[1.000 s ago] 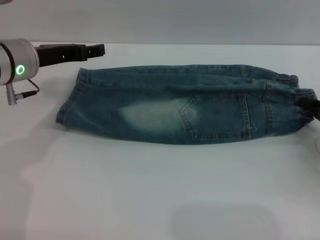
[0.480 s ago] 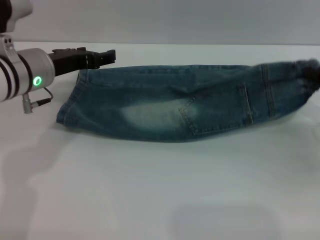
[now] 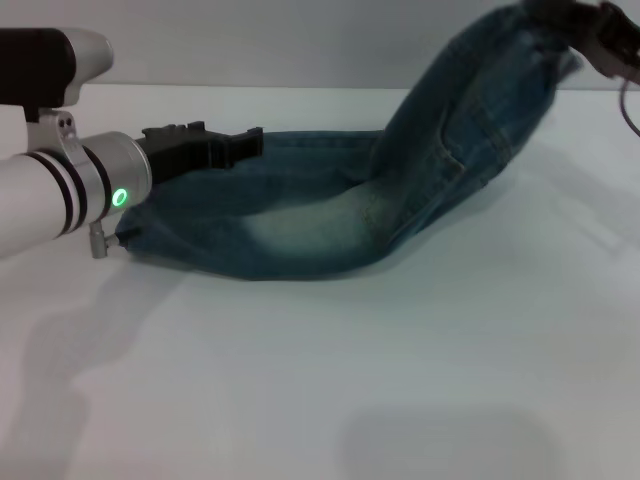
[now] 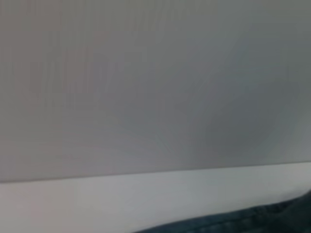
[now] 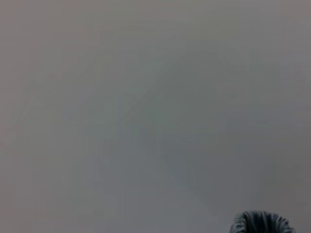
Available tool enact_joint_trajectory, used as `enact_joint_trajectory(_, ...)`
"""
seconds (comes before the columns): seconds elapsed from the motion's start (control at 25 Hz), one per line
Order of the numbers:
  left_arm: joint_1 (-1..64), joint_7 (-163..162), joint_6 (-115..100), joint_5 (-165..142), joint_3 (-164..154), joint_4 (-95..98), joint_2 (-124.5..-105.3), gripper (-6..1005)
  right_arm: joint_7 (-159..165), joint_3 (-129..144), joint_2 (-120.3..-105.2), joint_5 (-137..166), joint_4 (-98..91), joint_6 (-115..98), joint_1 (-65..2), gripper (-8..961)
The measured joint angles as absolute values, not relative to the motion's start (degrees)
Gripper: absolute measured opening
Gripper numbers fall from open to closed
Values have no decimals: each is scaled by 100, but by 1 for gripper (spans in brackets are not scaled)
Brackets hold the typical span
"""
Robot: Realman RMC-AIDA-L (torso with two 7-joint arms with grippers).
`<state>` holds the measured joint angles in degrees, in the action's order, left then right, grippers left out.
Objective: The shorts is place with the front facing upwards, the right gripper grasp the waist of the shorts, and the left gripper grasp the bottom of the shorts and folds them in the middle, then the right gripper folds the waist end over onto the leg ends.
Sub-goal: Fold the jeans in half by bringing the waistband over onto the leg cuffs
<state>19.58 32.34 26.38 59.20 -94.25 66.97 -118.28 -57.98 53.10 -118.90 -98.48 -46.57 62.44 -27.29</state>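
No readable text, labels or numbers anywhere.

Right claw [image 3: 585, 25] raised the waist of the shorts [image 3: 530, 30] off bench, swung twd leg ends. Left claw [image 3: 245, 142] advanced over far-left hem.

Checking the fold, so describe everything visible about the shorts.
The shorts are blue-green denim with a pale faded patch and a seamed pocket, folded lengthwise. The leg ends lie flat on the white table beside the left gripper; the waist end is lifted high by the right gripper, draping the cloth in a slope.
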Motion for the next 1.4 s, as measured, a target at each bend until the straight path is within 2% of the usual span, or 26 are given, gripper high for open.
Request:
enact_joint_trajectory(0.24,1952,3250,2460,6081,-9662,6527,-11831,833,-5633,5780,-11880,-9835,-4619,5958,-3374,47)
enact_joint_trajectory(0.92,1869,3252,2226,6407,-10017,6470,-11840,833,-5459,7019,-11910,-9990,-4594,5319,-4291,44)
enact_joint_trajectory(1.4,2176,3252,1827,7105,-10969,6180,-11853,834,-5457,7274,-11910,-10003,-4565,5006,-4896,42)
